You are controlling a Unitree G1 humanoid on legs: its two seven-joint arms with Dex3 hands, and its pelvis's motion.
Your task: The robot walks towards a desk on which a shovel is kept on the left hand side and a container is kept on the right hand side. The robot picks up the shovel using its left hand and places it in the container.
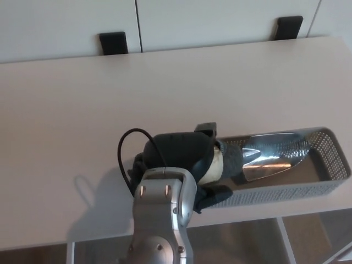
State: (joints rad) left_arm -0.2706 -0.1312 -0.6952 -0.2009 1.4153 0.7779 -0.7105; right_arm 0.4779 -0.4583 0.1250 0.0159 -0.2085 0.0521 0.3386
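Observation:
My left hand (184, 159) is shut on the pale wooden handle of the shovel (269, 157), at the left end of the grey mesh container (330, 181). The shiny metal blade lies low inside the container, pointing right, with its tip near the right wall. The handle (213, 168) shows only as a pale patch between my black fingers. My silver forearm (162, 220) comes up from the bottom edge. My right hand does not show.
The container sits close to the front edge of the pale desk (82, 110). Two black brackets (113, 43) (289, 26) stand at the desk's far edge against a white wall. A table leg (289, 242) and floor show below.

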